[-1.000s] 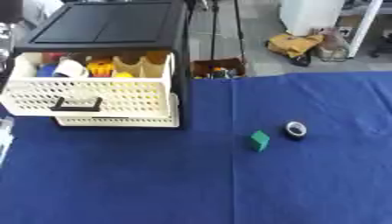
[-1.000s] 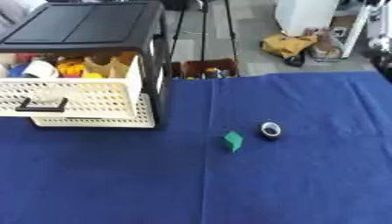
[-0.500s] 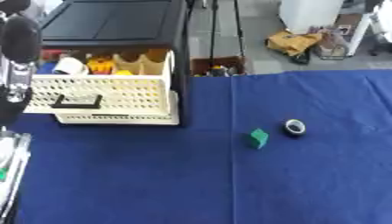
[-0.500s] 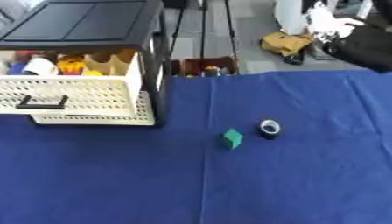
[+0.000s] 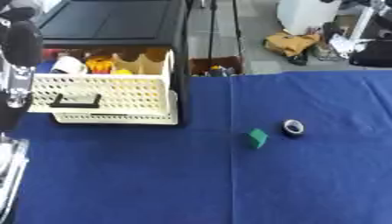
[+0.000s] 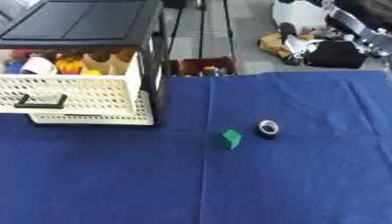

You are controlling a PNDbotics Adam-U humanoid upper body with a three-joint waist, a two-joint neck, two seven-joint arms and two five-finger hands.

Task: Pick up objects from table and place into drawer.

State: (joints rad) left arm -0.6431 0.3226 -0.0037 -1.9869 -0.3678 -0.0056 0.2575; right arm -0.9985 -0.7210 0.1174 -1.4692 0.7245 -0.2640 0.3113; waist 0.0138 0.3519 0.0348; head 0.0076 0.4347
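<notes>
**Two pieces on the cloth, drawer waiting open**

Blue cloth covers the surface from edge to edge, with workshop clutter on the grey floor beyond its far side. At about ten o'clock from the middle of my view stands a black cabinet, and its cream perforated drawer is pulled out toward me, so the compartments lie open from above. It already holds several things, among them a white roll and some yellow pieces; I cannot make them out further. I judge it sits drawn out this way so that I can drop items in without working the handle.

What remains to be moved lies well apart from the drawer, at roughly three o'clock from it: a small green block, tipped on a corner or edge, and just beside it at its two o'clock a little black roll with a pale centre. The two are near each other but do not touch.

My left arm rises along the nine o'clock edge; my right arm shows at two o'clock. Neither hand is clear enough that I can tell whether my fingers are released, clenched or grasping. Neither one is near the block or the roll.
</notes>
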